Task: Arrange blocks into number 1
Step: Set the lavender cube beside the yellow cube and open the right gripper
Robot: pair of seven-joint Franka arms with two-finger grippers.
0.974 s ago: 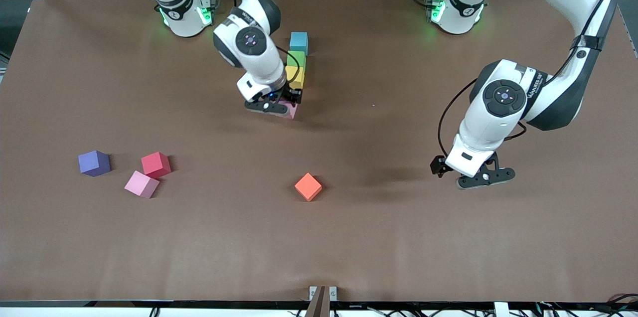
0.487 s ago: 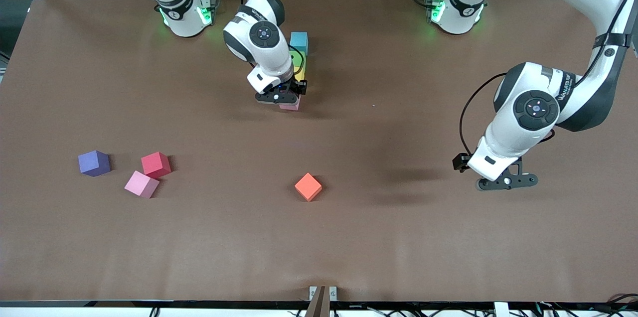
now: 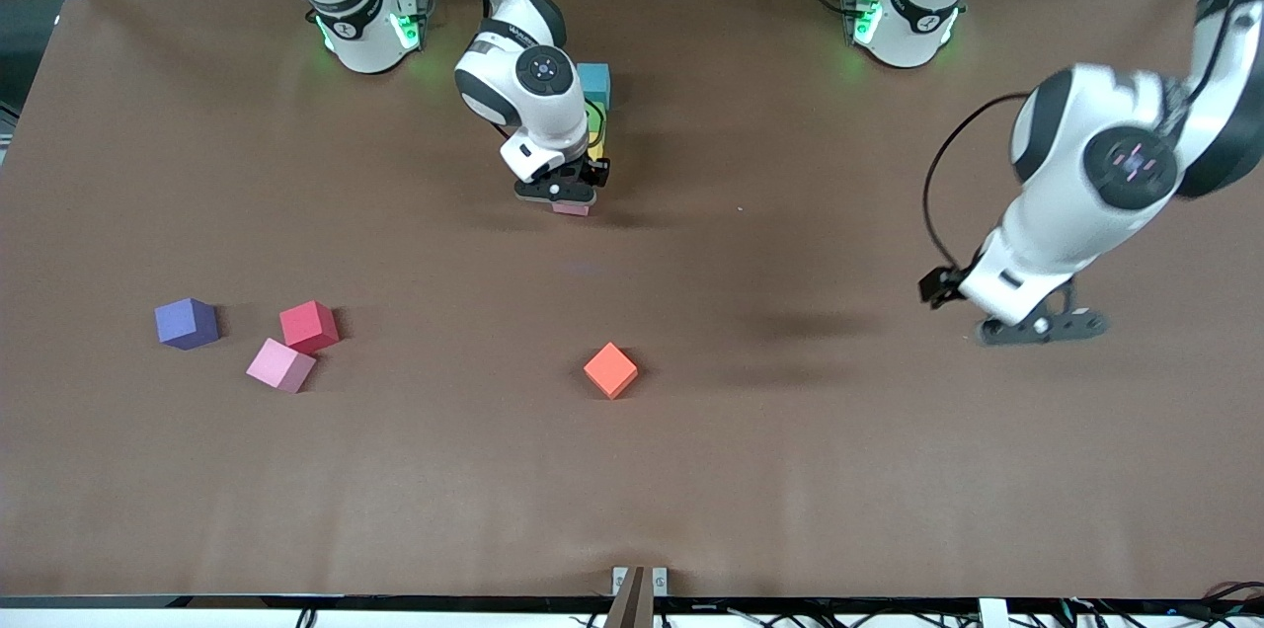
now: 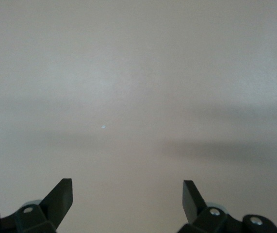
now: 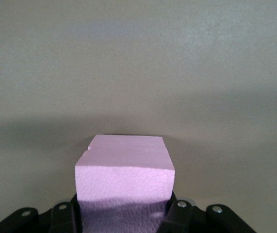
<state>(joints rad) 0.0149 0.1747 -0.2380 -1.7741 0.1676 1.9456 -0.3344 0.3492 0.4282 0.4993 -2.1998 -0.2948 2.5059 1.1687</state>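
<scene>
Right gripper (image 3: 565, 196) grips pink block (image 5: 124, 177) (beside yellow block (image 3: 594, 150)).

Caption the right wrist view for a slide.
Right gripper, jaws shut on a pink block, over the brown table.

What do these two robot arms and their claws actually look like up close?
Both arms are glossy white with rounded joints capped by dark discs. Loose black cables loop beside each wrist, and green lights glow at the bases. The left gripper and right gripper are black, each with two flat fingers held on by small silver screws.
</scene>
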